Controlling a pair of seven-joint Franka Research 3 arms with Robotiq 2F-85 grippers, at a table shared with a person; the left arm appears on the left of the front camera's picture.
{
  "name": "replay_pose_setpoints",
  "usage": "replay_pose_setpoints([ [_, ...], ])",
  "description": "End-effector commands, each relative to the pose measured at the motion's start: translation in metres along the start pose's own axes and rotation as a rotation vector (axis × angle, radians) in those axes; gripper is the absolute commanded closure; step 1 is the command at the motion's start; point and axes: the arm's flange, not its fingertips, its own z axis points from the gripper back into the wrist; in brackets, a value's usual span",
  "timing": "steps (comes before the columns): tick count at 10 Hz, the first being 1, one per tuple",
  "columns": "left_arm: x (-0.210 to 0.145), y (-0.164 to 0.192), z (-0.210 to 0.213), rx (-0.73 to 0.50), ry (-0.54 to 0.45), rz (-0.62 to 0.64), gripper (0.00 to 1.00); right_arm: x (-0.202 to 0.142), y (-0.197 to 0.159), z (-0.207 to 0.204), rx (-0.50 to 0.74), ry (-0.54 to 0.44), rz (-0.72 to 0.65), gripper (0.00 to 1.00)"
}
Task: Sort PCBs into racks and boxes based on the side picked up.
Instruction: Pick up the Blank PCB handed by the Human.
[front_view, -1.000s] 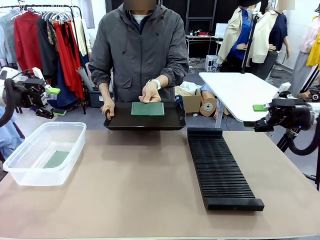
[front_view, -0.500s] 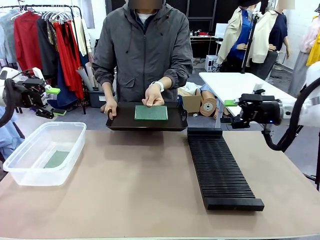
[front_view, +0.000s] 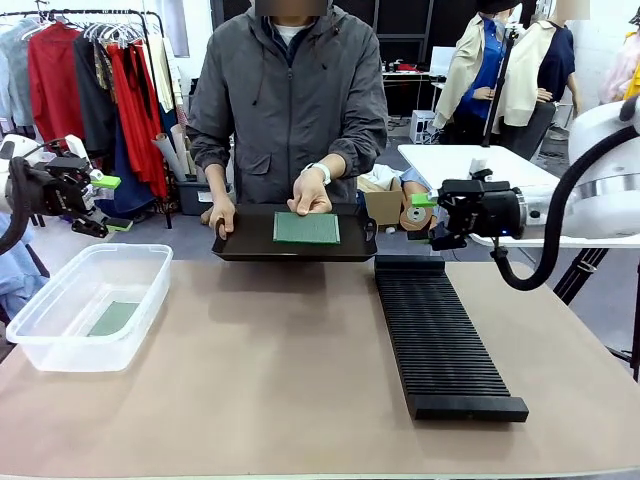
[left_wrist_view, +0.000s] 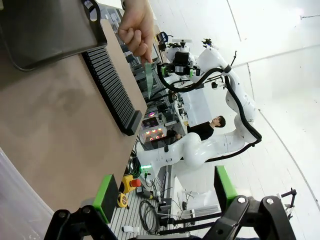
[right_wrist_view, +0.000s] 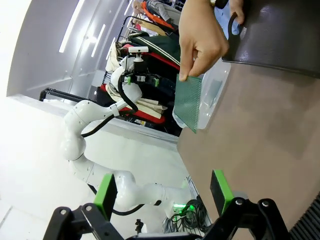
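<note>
A person across the table pinches a green PCB (front_view: 306, 227) in one hand, tilted up over a flat black tray (front_view: 250, 245) that the other hand steadies. Its finely speckled face (right_wrist_view: 190, 102) shows in the right wrist view; the left wrist view gives the PCB (left_wrist_view: 149, 80) edge-on. My right gripper (front_view: 421, 215) hovers open just right of the tray, above the far end of the slotted black rack (front_view: 440, 335), with nothing between its pads (right_wrist_view: 220, 190). At the far left my left gripper (front_view: 103, 198) stays raised and open, above the clear box (front_view: 60, 335), where another PCB (front_view: 112, 318) lies flat.
The rack (left_wrist_view: 110, 85) runs lengthwise down the right half of the table. The brown tabletop (front_view: 260, 370) lies bare between box and rack. A white table (front_view: 480, 180) and a clothes rail (front_view: 90, 70) stand behind the person.
My right arm has swung left from the table's right edge to just beside the tray. The person has shifted the tray and PCB slightly right. The left arm has not moved.
</note>
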Motion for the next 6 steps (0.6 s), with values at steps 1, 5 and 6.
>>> replay_pose_setpoints([
  [1, -0.001, -0.002, 0.001, 0.008, 0.001, 0.005, 0.00, 0.019, -0.006, -0.019, -0.034, -0.022, -0.027, 0.00],
  [5, -0.001, -0.002, 0.001, 0.008, 0.001, 0.005, 0.00, 0.027, -0.029, -0.042, -0.041, -0.002, -0.040, 0.00],
  [6, -0.001, -0.002, 0.001, 0.008, 0.001, 0.005, 0.00, 0.028, -0.032, -0.046, -0.021, -0.006, -0.035, 0.00],
])
